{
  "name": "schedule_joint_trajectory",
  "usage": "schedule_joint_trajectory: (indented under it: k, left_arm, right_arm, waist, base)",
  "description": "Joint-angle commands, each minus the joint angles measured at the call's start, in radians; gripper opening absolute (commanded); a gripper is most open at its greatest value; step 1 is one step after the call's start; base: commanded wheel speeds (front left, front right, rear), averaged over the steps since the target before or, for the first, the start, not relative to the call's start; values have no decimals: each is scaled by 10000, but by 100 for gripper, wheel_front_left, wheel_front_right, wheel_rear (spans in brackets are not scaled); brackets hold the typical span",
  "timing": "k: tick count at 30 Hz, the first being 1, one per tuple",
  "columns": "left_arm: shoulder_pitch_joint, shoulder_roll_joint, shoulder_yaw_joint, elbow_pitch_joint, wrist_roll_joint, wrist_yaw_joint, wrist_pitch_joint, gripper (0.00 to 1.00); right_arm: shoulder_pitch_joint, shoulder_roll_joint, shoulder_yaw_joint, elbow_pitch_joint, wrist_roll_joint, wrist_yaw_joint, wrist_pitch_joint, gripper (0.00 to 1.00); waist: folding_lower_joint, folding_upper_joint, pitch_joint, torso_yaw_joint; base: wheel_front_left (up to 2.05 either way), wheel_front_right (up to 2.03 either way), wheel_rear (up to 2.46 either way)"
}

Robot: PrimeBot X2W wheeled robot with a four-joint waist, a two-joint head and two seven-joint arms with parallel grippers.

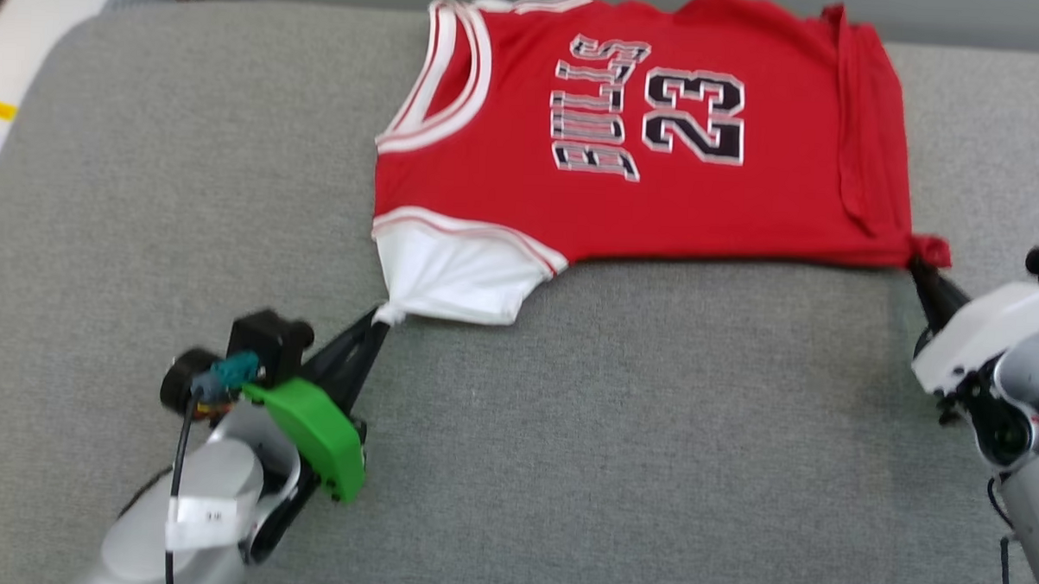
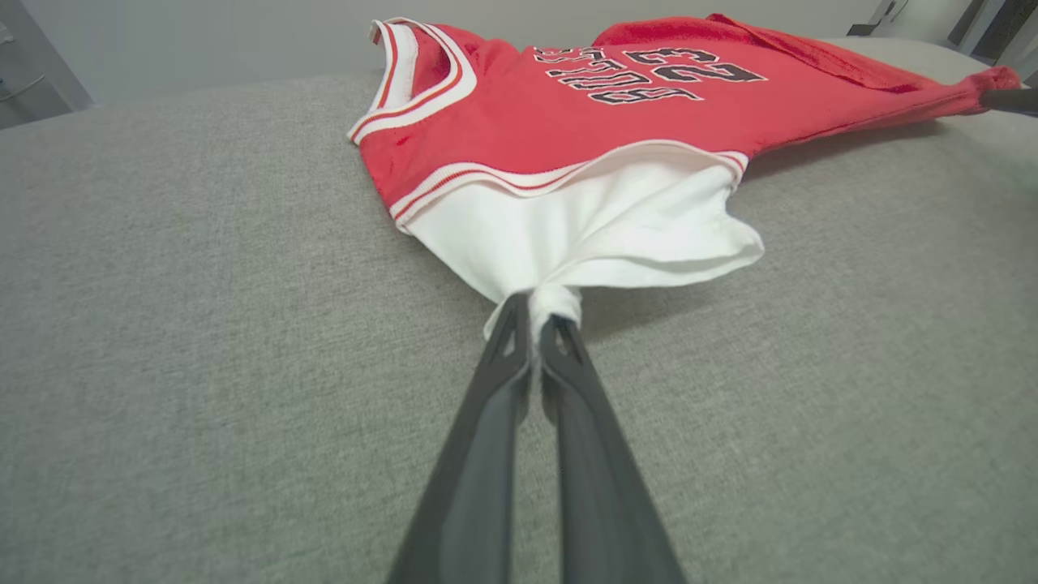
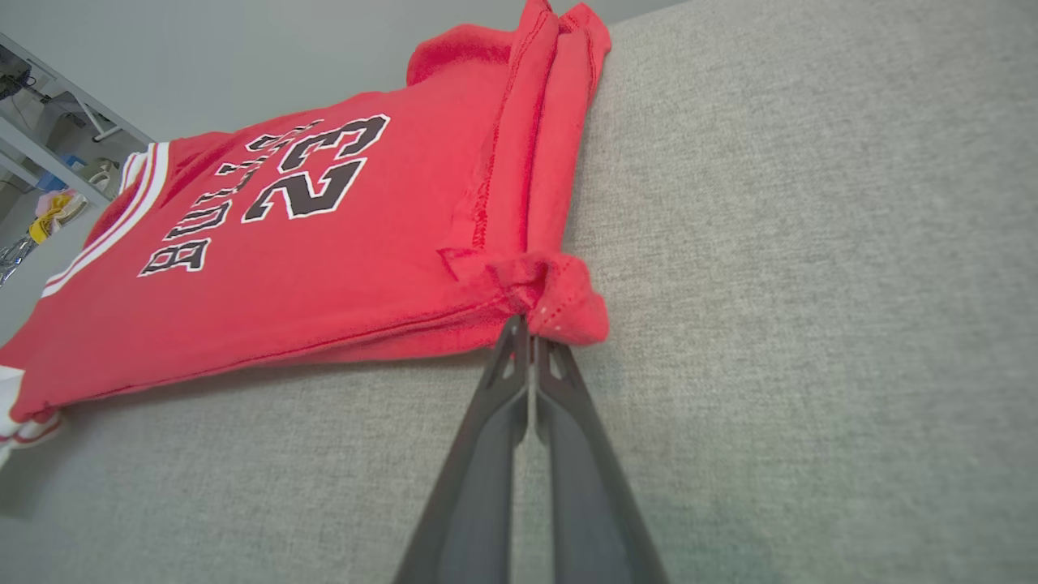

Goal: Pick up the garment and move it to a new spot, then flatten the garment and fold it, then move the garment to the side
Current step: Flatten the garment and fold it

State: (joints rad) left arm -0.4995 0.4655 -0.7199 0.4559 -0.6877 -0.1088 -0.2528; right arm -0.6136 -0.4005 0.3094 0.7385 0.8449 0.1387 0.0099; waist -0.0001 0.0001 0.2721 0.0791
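Note:
The garment (image 1: 646, 141) is a red shirt with black "BULLS 23" lettering, spread over the far half of the grey cushioned surface (image 1: 566, 432), collar to the left and hem to the right. My left gripper (image 1: 385, 315) is shut on the tip of its near white sleeve (image 2: 584, 227), pinching it into a point. My right gripper (image 1: 916, 263) is shut on the near hem corner (image 3: 559, 296), bunched at the fingertips. The near edge of the garment (image 3: 308, 235) runs taut between the two grips and looks slightly lifted. The far sleeve is hidden.
The grey surface's rounded left corner (image 1: 70, 43) borders a white shelf or floor area (image 1: 9, 58). A grey wall (image 2: 203, 40) stands behind the surface. Shelving with small items (image 3: 49, 186) shows at the far left of the right wrist view.

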Motion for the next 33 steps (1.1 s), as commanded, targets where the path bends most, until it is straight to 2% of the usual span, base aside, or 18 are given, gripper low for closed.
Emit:
schedule_joint_trajectory:
  k: [1,9,18,28,33]
  left_arm:
    - [444,198,-41,-151,-154,100,65,0]
    - [2271,919,-282,-1411,-550,422,501,0]
    - [3950,1753,-526,-2901,-1184,648,1213,0]
    - [5498,2578,-849,-4525,-1871,912,1971,0]
    - [5561,2768,-727,-4966,-1861,1108,1927,0]
  right_arm:
    - [363,-30,-30,83,206,-80,71,0]
    - [1788,-93,-230,-130,1208,-80,778,0]
    - [3731,-625,-593,-1399,2201,-80,1951,0]
    - [6017,-1234,-1093,-3408,2220,-80,3470,0]
    - [6782,-1163,-1567,-4447,1835,-80,4030,0]
  waist:
    - [1,-1,-1091,160]
    - [1,-1,-2051,155]
    - [1,-1,-3004,229]
    - [1,-1,-3469,205]
    - [1,-1,-3326,160]
  base:
    - [0,0,0]
    - [0,0,0]
    - [0,0,0]
    - [0,0,0]
    - [0,0,0]
